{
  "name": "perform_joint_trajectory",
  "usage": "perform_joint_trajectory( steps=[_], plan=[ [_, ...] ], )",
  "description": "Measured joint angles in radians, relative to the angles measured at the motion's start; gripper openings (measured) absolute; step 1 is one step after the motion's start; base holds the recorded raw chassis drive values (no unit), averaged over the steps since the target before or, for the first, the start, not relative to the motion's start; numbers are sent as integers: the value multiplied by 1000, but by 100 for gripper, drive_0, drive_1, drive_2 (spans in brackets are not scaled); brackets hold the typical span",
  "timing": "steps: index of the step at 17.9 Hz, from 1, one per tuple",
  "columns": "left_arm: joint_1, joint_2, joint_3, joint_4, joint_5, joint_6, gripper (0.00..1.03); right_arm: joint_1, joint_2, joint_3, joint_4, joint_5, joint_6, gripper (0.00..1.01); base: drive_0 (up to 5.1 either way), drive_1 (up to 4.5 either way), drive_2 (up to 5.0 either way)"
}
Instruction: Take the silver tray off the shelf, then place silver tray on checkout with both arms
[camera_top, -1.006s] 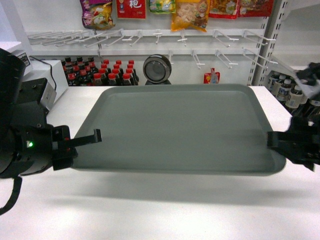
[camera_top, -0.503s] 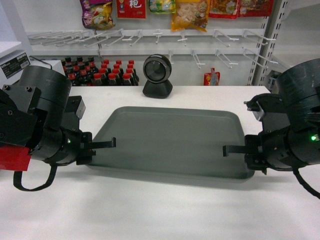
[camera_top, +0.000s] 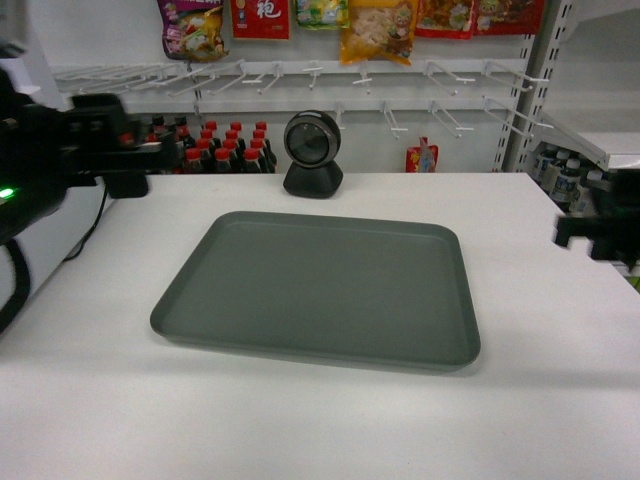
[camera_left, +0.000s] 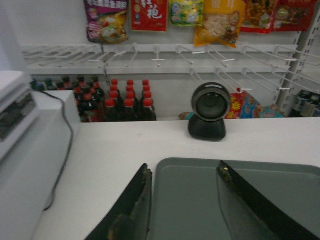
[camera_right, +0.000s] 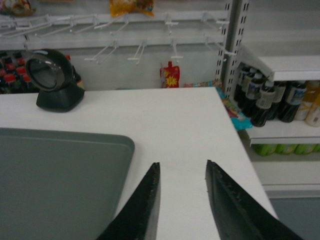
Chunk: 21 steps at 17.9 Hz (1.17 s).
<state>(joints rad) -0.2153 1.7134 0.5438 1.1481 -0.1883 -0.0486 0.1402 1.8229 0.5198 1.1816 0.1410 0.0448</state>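
Observation:
The silver tray (camera_top: 320, 285) lies flat on the white checkout (camera_top: 300, 420), in front of the black round scanner (camera_top: 313, 153). Neither gripper touches it. My left gripper (camera_top: 140, 168) is raised at the far left, open and empty. In the left wrist view its fingers (camera_left: 183, 169) show spread by the tray's far-left corner. My right gripper (camera_top: 590, 225) sits at the right edge, open. In the right wrist view it (camera_right: 182, 163) hovers over bare counter, right of the tray (camera_right: 55, 180). A white shelf (camera_right: 285, 62) stands at the right.
A white register box (camera_left: 20, 150) with a black cable (camera_left: 65, 150) stands at the counter's left end. Red-capped dark bottles (camera_top: 215, 150) stand behind the counter. Dark bottles (camera_right: 272, 102) sit under the right shelf. Wire pegs and hanging snack bags (camera_top: 380, 25) line the back wall.
The tray came down from mid-air onto the checkout. Both grippers let go of its short edges and drew back, the left up and outward, the right off to the right.

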Motion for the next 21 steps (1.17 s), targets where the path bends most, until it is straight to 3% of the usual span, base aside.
perform_joint_trajectory(
  steps=[1, 3, 4, 6, 8, 9, 10, 11, 13, 21],
  plan=[
    [33, -40, -81, 19, 5, 15, 29, -18, -47, -73, 77, -8, -14, 23, 0, 0, 0],
    [76, -171, -194, 24, 29, 28, 6, -33, -193, -161, 110, -31, -26, 2, 0, 0, 0],
    [80, -234, -227, 27, 50, 31, 1, -37, -241, -208, 96, -50, -31, 2, 0, 0, 0],
    [103, -325, -313, -10, 79, 31, 1, -67, -332, -300, 52, -60, -35, 2, 0, 0, 0],
    [127, -426, -376, -52, 96, 31, 1, -76, -505, -336, -68, -75, -38, 2, 0, 0, 0],
    [135, -480, -395, -72, 103, 31, 1, -112, -572, -358, -90, -136, -39, 2, 0, 0, 0],
    [143, -533, -418, -101, 111, 31, 1, -143, -622, -384, -121, -136, -38, 2, 0, 0, 0],
    [177, -576, -438, -137, 161, 31, 1, -146, -662, -409, -158, -134, -38, 2, 0, 0, 0],
    [219, -686, -473, -205, 181, 32, 1, -146, -769, -443, -219, -138, -38, 2, 0, 0, 0],
    [217, -1044, -533, -506, 186, 32, 1, -145, -1133, -507, -515, -140, -39, 2, 0, 0, 0]
  ],
)
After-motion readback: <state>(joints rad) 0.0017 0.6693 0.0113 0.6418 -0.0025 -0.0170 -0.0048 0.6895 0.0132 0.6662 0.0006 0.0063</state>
